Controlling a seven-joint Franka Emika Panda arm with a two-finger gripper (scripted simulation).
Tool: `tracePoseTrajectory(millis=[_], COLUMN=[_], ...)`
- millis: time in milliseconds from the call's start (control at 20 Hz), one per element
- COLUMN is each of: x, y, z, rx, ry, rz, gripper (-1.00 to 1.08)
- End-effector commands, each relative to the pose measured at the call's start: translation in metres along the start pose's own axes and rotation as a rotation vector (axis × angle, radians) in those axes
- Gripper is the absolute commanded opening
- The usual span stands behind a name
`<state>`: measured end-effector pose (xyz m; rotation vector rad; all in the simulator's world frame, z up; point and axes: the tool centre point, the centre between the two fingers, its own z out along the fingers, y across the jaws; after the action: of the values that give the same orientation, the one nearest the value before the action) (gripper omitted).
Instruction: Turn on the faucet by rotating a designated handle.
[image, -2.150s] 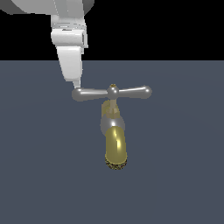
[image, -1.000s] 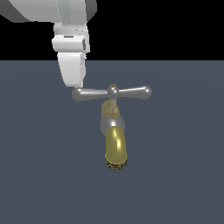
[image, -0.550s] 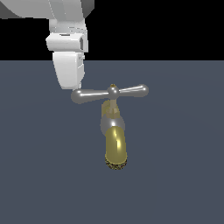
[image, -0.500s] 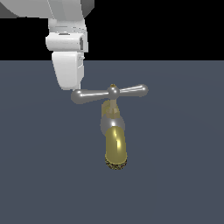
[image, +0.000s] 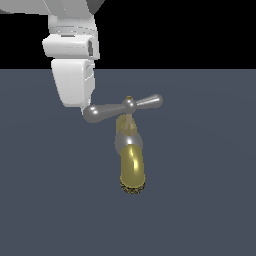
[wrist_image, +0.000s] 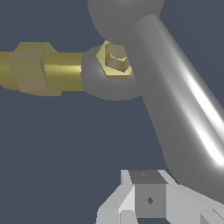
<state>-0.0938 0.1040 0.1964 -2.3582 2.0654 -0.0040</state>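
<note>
- Exterior view: the faucet (image: 132, 165) stands mid-scene on the dark table (image: 210, 200), spout toward the camera. The handle (image: 123, 107) lies across, its right end tilted slightly up. The white tool (image: 75, 90) sits against its left end; whether its jaws are spread or closed cannot be told.
- Wrist view: the handle (wrist_image: 175, 105) runs diagonally close by, brass nut (wrist_image: 115, 60) beyond, one tool finger (wrist_image: 146, 199) beside it.

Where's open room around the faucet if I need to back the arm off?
Bare surface spreads off the exterior view's right of the spout and below its mouth, also at the view's lower left. It is crowded only where the gripper stands against the handle end on the view's left.
</note>
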Motion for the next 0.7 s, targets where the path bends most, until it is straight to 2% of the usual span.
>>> tracePoseTrajectory(millis=[0, 150, 250, 650], x=[-0.002, -0.003, -0.004, 0.011], y=[0.011, 0.019, 0.014, 0.034], z=[0.001, 0.000, 0.000, 0.000], rx=[-0.007, -0.007, -0.001, -0.002], ry=[0.003, 0.003, 0.001, 0.001], rz=[-0.002, -0.002, -0.006, -0.006], gripper=[-1.00, -1.00, -1.00, -1.00])
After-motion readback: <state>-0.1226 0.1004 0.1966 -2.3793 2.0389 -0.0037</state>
